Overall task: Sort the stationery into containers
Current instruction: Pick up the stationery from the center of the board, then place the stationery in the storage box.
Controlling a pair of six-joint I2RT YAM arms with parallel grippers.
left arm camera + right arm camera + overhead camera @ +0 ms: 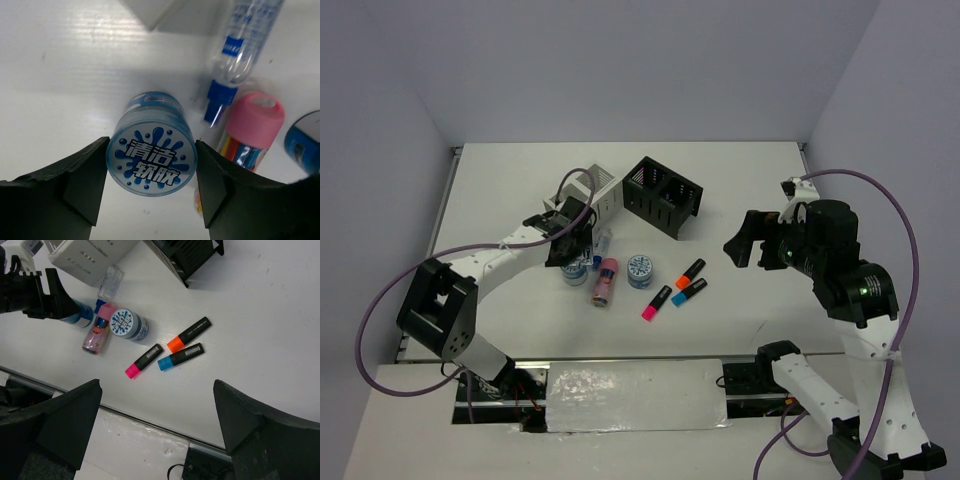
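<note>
Left wrist view has our left jaws clasping one jar (151,165) that stands on the counter (60,60). Just beside them lie the stick (240,35), pink tube (250,125) and second jar (128,325). Three highlighters (180,356) wait below our wide-open, empty right jaws. Beyond the left jaws, neither the white box (87,257) nor the black box (192,255) shows anything sorted yet.
</note>
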